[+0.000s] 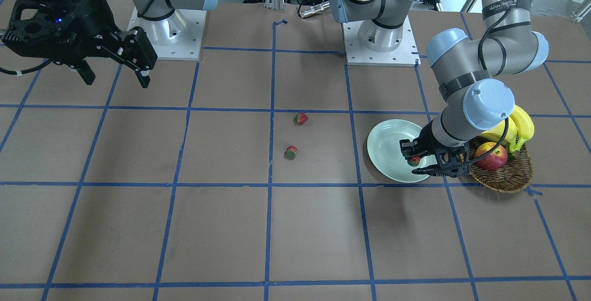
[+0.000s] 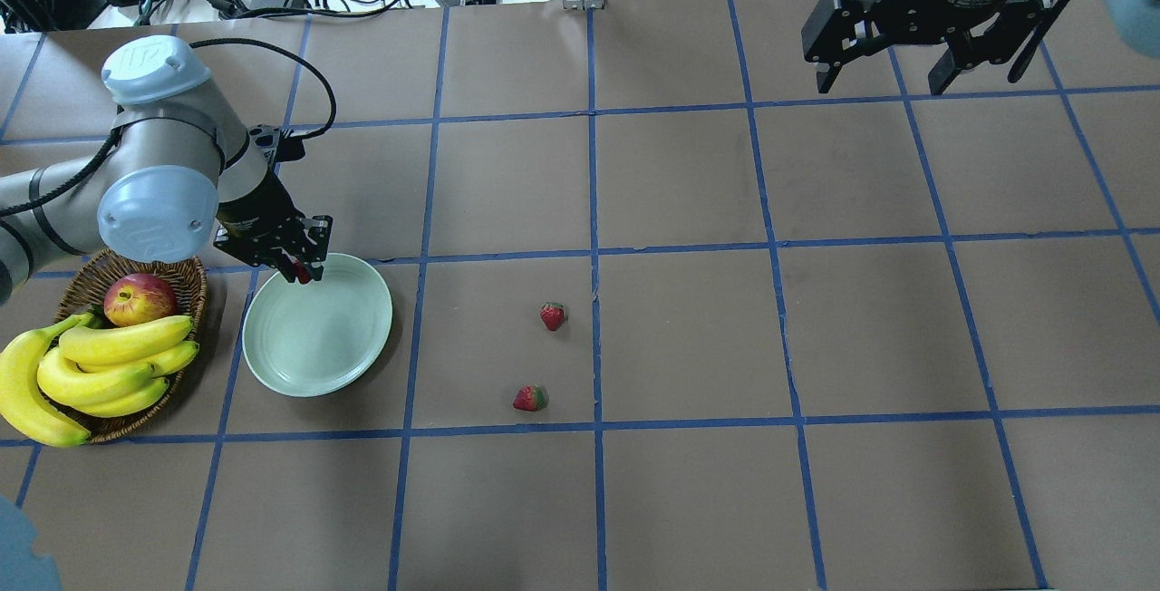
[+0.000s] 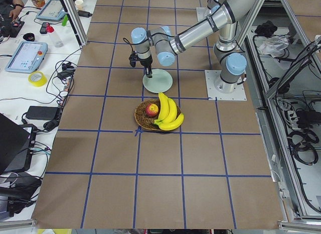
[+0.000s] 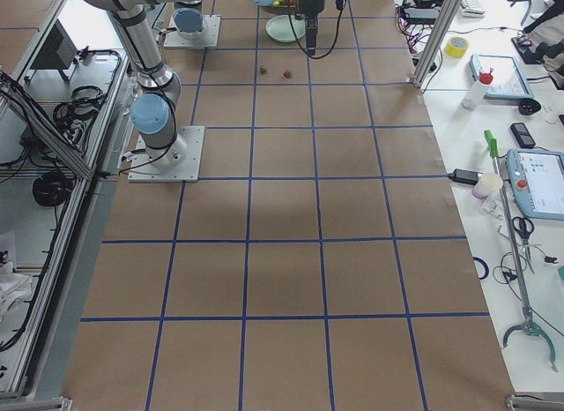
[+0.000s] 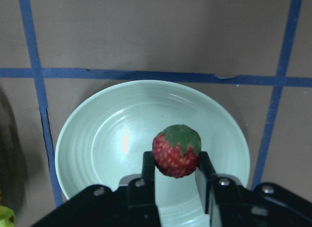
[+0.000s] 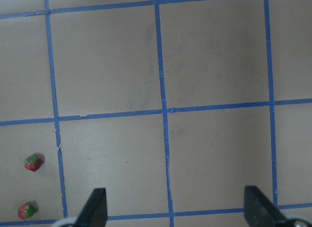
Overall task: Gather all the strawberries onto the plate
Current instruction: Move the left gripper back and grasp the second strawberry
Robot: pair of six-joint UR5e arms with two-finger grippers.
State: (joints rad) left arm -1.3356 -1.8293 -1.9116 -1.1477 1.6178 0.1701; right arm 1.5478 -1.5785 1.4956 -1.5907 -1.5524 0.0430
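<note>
First strawberry over the plate, none set down yet.
The held strawberry is pinched by the left gripper above the plate, not yet released. In my judgement two remain to collect: the farther strawberry and the nearer strawberry, on the table well right of the plate. The right gripper hangs spread and empty, far right.
</note>
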